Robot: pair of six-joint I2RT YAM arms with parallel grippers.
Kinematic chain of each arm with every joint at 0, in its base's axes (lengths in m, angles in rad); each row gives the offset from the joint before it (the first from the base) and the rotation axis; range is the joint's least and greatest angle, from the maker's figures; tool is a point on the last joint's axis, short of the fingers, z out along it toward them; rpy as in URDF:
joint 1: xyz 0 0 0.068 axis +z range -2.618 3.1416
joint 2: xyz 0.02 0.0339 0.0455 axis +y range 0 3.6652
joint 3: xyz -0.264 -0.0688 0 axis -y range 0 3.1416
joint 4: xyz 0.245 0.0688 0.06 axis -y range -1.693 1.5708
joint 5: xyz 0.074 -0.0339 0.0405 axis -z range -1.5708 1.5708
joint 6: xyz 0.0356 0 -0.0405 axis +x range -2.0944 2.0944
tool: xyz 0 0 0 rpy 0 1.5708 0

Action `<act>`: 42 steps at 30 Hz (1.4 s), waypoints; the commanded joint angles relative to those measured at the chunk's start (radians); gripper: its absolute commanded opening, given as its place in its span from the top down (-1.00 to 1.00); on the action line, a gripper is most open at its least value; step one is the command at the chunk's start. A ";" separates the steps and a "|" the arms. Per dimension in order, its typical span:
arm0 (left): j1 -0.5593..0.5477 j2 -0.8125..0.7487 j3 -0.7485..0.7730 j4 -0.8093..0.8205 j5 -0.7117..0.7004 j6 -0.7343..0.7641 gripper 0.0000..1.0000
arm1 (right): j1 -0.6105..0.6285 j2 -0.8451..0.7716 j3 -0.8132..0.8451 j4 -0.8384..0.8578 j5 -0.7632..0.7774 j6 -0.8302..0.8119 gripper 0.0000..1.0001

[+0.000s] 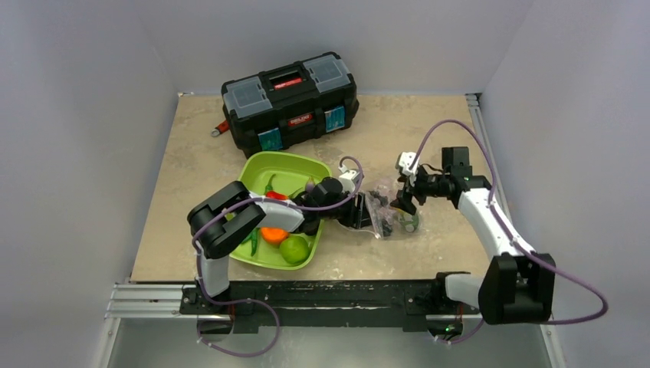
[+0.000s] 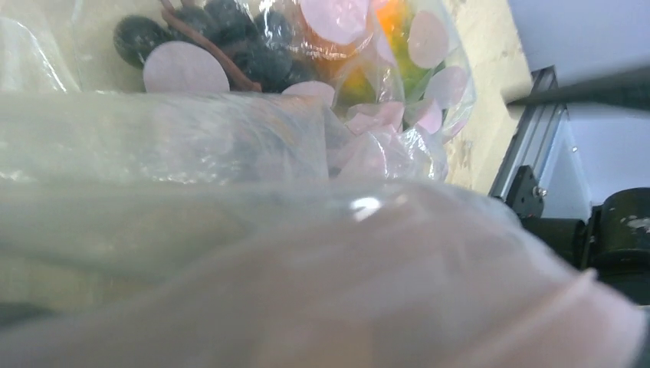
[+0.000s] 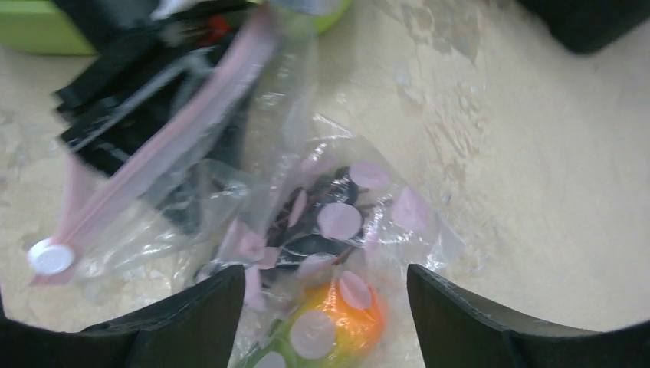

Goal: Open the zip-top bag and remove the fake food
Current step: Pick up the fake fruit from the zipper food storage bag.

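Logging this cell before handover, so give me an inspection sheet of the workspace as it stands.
Surface: beige tabletop, nothing spilled.
Job's things: zip-top bag lies right of the green tray, dark berries and mango inside it; lime and orange in the tray.
Clutter: black toolbox at the back.
Grippers: left gripper at the bag's mouth, jaws hidden by plastic; right gripper open, straddling the bag's mango end.
Cables: purple cables loop off both arms.
Surroundings: plain white walls.

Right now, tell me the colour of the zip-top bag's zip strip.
Pale pink zip strip; it shows best in the right wrist view.
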 commanded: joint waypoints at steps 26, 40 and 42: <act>0.064 -0.013 -0.030 0.176 0.083 -0.101 -0.04 | 0.197 -0.076 0.038 -0.100 -0.116 -0.251 1.00; 0.075 0.036 0.026 0.150 0.096 -0.203 -0.06 | 0.200 -0.081 0.026 -0.095 -0.090 -0.210 1.00; 0.069 0.052 0.065 0.101 0.096 -0.217 -0.06 | 0.200 -0.074 0.026 -0.105 -0.085 -0.223 1.00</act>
